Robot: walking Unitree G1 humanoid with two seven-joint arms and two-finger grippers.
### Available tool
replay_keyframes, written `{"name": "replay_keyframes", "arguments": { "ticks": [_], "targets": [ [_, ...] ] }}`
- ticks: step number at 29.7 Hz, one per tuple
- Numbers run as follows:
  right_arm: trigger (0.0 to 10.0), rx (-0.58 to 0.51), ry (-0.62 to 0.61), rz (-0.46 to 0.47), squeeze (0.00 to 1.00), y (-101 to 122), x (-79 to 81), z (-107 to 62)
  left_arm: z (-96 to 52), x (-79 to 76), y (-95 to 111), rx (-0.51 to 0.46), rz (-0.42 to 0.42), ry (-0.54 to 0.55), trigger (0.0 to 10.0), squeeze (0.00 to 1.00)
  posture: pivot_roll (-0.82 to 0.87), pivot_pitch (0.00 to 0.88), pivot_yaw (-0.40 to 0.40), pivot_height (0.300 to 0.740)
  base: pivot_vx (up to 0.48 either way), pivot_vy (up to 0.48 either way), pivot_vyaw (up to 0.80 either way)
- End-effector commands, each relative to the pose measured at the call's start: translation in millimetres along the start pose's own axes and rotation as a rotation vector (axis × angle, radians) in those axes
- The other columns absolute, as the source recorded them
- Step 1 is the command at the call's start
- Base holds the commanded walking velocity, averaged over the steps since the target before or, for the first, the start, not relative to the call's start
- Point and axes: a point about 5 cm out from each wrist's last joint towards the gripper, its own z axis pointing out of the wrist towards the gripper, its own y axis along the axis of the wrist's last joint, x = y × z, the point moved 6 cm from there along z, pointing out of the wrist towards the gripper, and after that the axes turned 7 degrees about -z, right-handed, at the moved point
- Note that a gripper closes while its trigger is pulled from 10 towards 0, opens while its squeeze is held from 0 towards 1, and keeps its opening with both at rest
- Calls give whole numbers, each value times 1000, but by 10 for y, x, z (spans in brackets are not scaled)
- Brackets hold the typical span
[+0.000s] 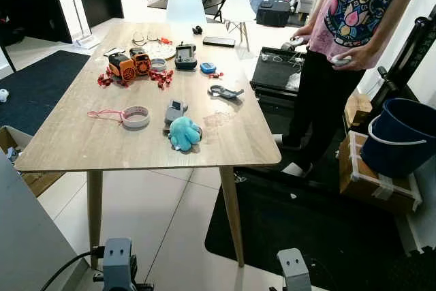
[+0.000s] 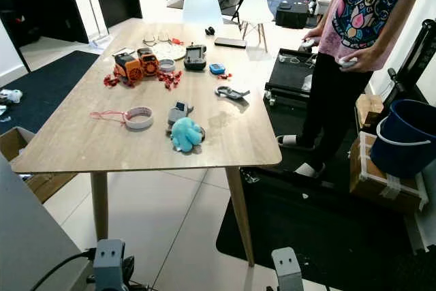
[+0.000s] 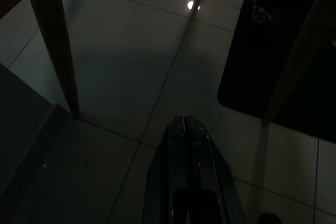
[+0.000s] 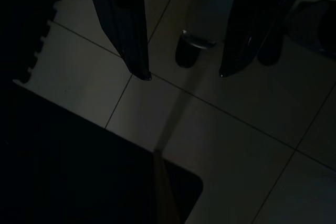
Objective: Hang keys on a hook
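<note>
A grey metal bunch that looks like keys on a clip lies on the right side of the wooden table. Both arms hang low in front of the table's near edge, the left arm and the right arm. In the dark left wrist view my left gripper is shut with nothing in it, pointing at the floor tiles beside a table leg. My right gripper stands open over the tiles at a black mat's edge, holding nothing.
The table also carries a teal plush, a tape roll with a pink cord, an orange toy and small gadgets. A person stands at its right, near a blue bucket and a cardboard box. White chairs stand beyond.
</note>
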Motion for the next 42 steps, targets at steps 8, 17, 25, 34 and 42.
{"name": "replay_keyframes", "arguments": {
  "ticks": [8, 17, 25, 34, 42],
  "targets": [
    [10000, -13, 18, -14, 0, 4, 53, -5, -46, 13, -70, 14, 9, 6, 10000, 0, 63, 11, -44, 740, 0, 0, 0],
    [10000, -17, 29, -26, 0, 20, 87, 0, -48, 6, -81, 18, 6, 9, 10000, 0, 67, 18, -50, 740, 0, 0, 0],
    [10000, -23, 35, -36, 0, 47, 91, 7, -47, 4, -100, 27, 4, 11, 10000, 0, 65, 20, -53, 740, 0, 0, 0],
    [10000, -27, 35, -37, 0, 66, 83, 11, -48, 4, -113, 35, 9, 10, 10000, 0, 67, 17, -54, 740, 0, 0, 0],
    [10000, -30, 35, -33, 0, 81, 85, 16, -42, 16, -123, 45, 11, 13, 10000, 0, 64, 19, -52, 740, 0, 0, 0]
  ]
}}
